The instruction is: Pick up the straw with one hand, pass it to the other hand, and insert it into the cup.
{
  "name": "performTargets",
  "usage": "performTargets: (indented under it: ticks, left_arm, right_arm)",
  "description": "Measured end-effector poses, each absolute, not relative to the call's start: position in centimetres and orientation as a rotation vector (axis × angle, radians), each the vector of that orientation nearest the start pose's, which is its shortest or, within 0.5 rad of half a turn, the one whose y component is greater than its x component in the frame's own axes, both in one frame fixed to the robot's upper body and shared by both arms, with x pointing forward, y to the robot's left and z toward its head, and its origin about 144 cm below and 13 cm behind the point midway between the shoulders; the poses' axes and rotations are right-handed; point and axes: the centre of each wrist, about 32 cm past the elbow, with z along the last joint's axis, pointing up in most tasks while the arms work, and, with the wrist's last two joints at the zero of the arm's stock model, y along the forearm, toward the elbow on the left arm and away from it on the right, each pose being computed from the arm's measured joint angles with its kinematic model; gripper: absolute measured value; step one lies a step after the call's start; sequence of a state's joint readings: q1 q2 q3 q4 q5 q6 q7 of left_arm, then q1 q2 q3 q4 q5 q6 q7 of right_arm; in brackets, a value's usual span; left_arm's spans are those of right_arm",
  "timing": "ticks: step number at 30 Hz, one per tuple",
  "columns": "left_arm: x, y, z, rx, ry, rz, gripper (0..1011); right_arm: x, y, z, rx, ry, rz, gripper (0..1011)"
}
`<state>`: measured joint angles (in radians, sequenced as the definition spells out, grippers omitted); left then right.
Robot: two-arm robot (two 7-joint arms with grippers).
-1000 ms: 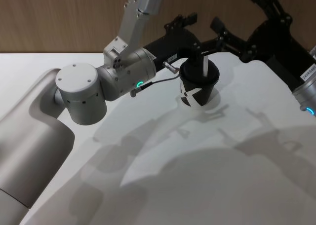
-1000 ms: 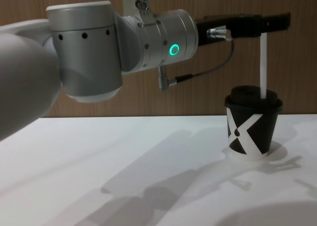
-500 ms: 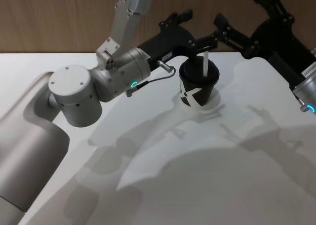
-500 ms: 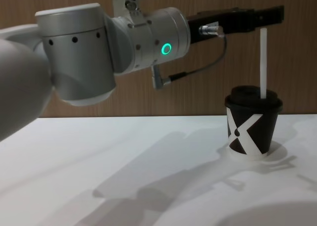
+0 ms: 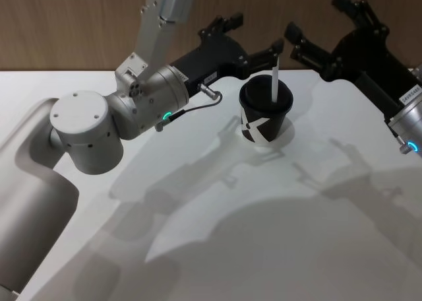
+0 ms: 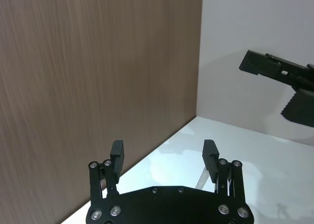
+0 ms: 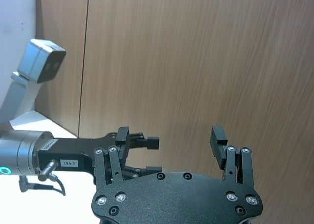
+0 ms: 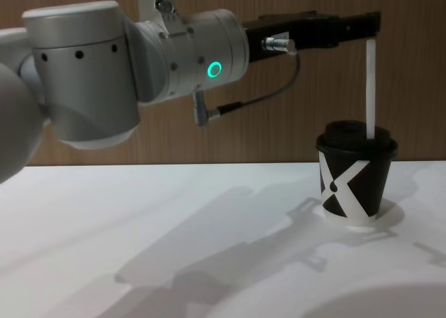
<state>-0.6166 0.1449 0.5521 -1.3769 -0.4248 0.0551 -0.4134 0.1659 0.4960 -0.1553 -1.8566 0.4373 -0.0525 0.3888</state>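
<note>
Standing upright in the cup (image 8: 355, 178), the straw (image 8: 370, 88) pokes through the black lid near the desk's (image 5: 217, 215) far edge. Compared with a second ago, the left end effector (image 5: 254, 40) is still open and has moved slightly up and leftward, its tips now just beside the straw's top. Right end effector (image 5: 320, 27) hovers released by the far right corner, roughly where it was.
</note>
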Motion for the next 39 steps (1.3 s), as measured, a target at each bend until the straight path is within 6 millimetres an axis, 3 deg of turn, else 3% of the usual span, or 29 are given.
performTargets:
  ticks: [39]
  left_arm:
    - [55.1, 12.6, 129.0, -0.123, -0.184, 0.703, 1002]
  right_arm:
    - [47.0, -28.5, 128.2, 0.115, -0.316, -0.922, 1001]
